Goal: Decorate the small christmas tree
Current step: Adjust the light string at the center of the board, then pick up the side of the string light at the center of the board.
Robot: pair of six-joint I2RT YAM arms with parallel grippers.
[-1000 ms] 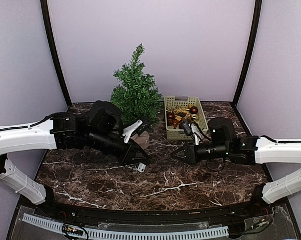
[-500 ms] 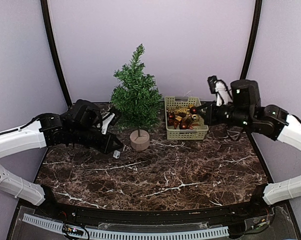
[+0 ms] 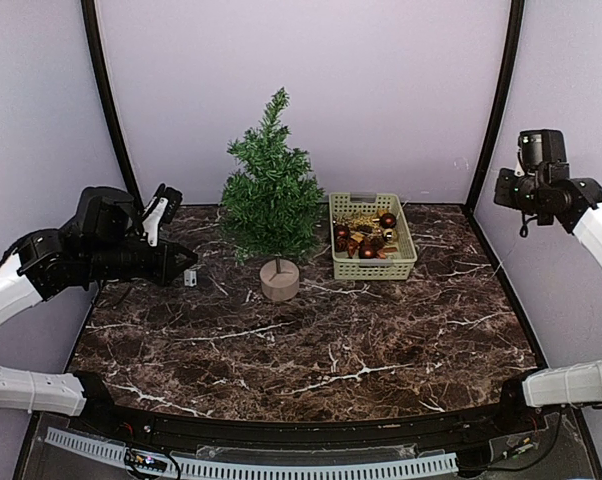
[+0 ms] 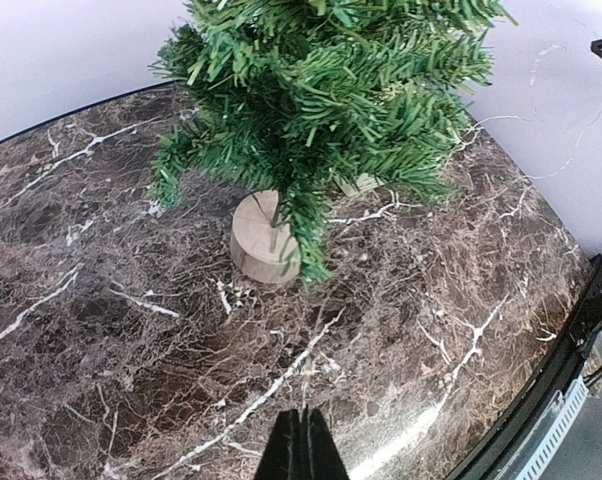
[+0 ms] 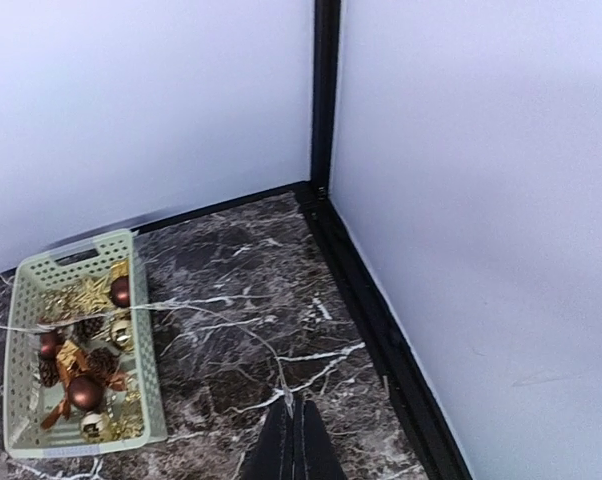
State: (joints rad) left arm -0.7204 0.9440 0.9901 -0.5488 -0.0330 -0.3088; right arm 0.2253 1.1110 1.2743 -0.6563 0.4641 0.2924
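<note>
The small christmas tree [image 3: 273,190] stands upright on its round tan base [image 3: 279,280] at the back middle of the table. It also shows in the left wrist view [image 4: 321,90]. My left gripper [image 3: 184,264] is left of the tree, well above the table. It is shut [image 4: 303,415] on a thin wire, and a small white box [image 3: 190,278] hangs under it. My right gripper [image 3: 499,192] is raised high at the far right. It is shut [image 5: 293,408] on the thin wire [image 5: 211,310], which runs left over the basket.
A pale green basket [image 3: 373,272] holds brown balls, gold stars and pine cones, right of the tree; it also shows in the right wrist view [image 5: 153,392]. Purple walls and black corner posts [image 5: 326,90] close in the marble table [image 3: 311,350].
The left arm has pulled back to the left, away from the tree base. The right arm has risen from the table and swung to the upper right, past the basket, trailing the wire.
</note>
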